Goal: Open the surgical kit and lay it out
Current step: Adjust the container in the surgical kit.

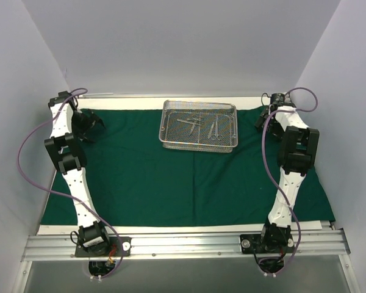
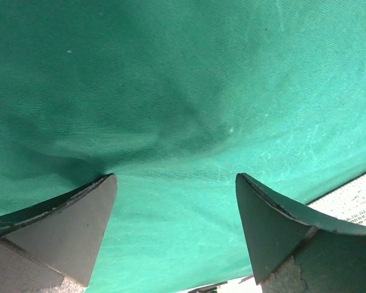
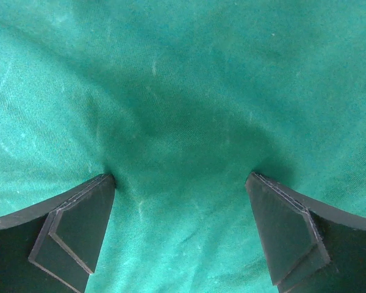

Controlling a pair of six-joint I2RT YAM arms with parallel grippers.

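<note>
The surgical kit's dark green cloth (image 1: 171, 177) lies spread flat over the table. Its silver wire-mesh tray (image 1: 199, 125) stands at the back centre with several slim metal instruments (image 1: 202, 125) inside. My left gripper (image 1: 90, 127) is at the cloth's far left corner, open, its fingertips low over the green cloth (image 2: 183, 110) with nothing between them (image 2: 175, 183). At the far right corner my right gripper (image 1: 266, 117) is open too, fingertips pressed close to the cloth (image 3: 183, 91), the gap (image 3: 180, 183) holding only flat fabric.
White table margin (image 1: 140, 229) shows along the near side of the cloth and in the left wrist view's corner (image 2: 354, 198). Grey enclosure walls (image 1: 12, 122) stand on three sides. An aluminium rail (image 1: 183, 244) carries both arm bases.
</note>
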